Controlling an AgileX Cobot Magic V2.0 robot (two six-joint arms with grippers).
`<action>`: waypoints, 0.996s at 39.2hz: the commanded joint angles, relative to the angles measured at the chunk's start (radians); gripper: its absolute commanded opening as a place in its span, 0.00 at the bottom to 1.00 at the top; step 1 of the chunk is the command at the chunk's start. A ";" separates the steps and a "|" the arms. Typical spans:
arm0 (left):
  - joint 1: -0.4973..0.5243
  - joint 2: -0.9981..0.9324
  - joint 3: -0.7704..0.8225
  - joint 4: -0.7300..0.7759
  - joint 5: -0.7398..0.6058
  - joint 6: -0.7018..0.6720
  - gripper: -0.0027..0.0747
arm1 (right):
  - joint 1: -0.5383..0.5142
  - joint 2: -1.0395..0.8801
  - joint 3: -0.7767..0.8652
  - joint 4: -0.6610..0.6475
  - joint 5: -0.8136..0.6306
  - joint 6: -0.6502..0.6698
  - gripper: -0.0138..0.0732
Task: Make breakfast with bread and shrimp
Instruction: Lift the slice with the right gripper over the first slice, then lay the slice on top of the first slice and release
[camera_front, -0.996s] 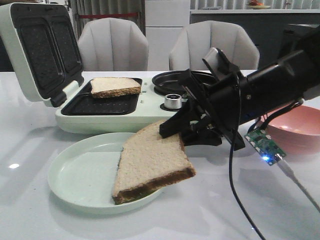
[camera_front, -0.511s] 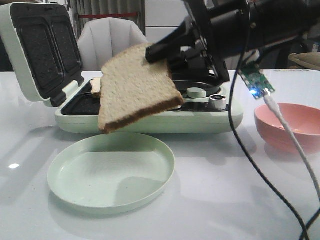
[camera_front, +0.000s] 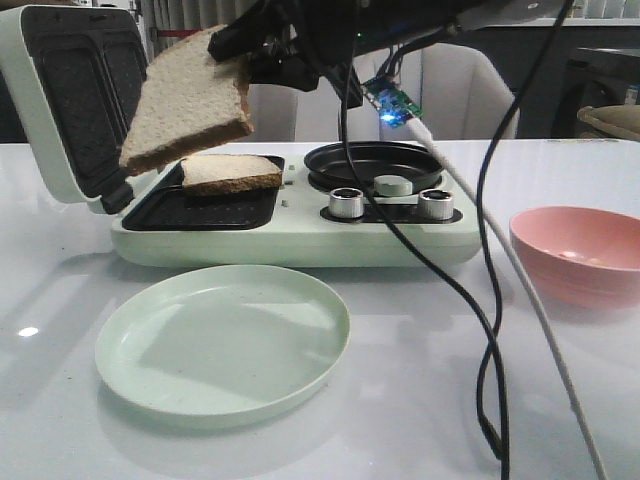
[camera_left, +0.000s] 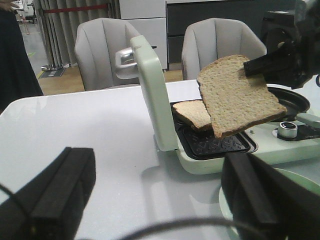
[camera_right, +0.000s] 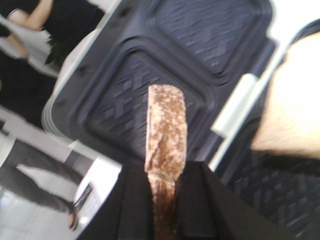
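The right pincer (camera_front: 240, 45) is pinching a slice of bread (camera_front: 190, 100) by one edge, its fingers (camera_right: 200, 200) pressed against both faces, as the right wrist view shows with the crust edge-on between them. The slice hangs slanting down and away from the pincer, in the air over the open sandwich maker (camera_front: 290, 225). Below the pincer, a second slice (camera_front: 230, 172) lies in the far part of the dark grill plate, and the raised lid (camera_front: 75, 95) stands just beyond the hanging slice's free corner.

I judge the held bread light and soft: it keeps its shape here, but held by one edge it can sag, tear at the crust or crumble if squeezed harder. The crust is the firmer place to hold, and the present hold near a corner looks adequate for a short carry. Lowering it flat, rather than dropping it edge-first, should spare it.

The left pincer (camera_left: 150, 200) is spread and empty, high over the worktop (camera_front: 420, 400), well apart from the right one. A pale green plate (camera_front: 300, 370) sits bare nearer the camera, and a pink bowl (camera_front: 560, 260) stands off to the right arm's side. No shrimp can be made out for certain.
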 joint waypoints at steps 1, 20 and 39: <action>0.001 0.013 -0.025 -0.010 -0.084 -0.003 0.76 | -0.001 -0.016 -0.071 0.063 -0.019 0.003 0.39; 0.001 0.013 -0.025 -0.010 -0.084 -0.003 0.76 | 0.047 0.126 -0.194 0.071 -0.125 0.003 0.39; 0.001 0.013 -0.025 -0.010 -0.084 -0.003 0.76 | 0.051 0.129 -0.195 -0.224 -0.177 0.002 0.62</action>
